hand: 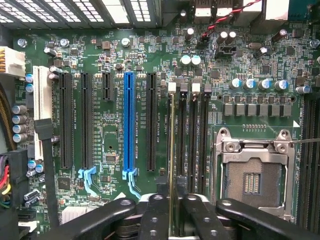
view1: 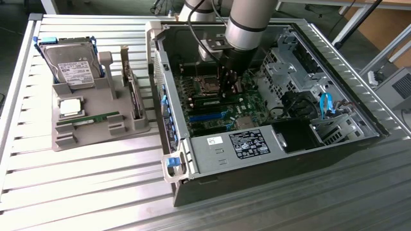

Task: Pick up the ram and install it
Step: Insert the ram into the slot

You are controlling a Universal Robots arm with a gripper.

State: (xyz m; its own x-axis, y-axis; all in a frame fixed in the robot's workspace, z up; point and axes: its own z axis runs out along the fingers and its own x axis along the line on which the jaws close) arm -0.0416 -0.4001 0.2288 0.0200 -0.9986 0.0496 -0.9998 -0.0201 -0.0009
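The ram [hand: 171, 150] is a thin green stick seen edge-on in the wrist view, standing upright in the outermost of several memory slots next to the processor socket [hand: 252, 180]. My gripper [hand: 173, 202] straddles its near end, with one black finger [hand: 155, 215] on each side and a narrow dark gap between pads and stick, so it is open. In the exterior view my gripper [view1: 228, 91] reaches straight down into the open computer case [view1: 359, 110], just above the motherboard, where the ram [view1: 207, 101] shows as a green strip.
A grey parts tray [view1: 96, 130] on the exterior view's left holds a silver hard drive [view1: 74, 65], a square processor chip [view1: 69, 107] and another green memory stick [view1: 86, 119]. A blue expansion slot [hand: 129, 125], capacitors, cables and a silver-grey power supply [view1: 247, 144] crowd the case.
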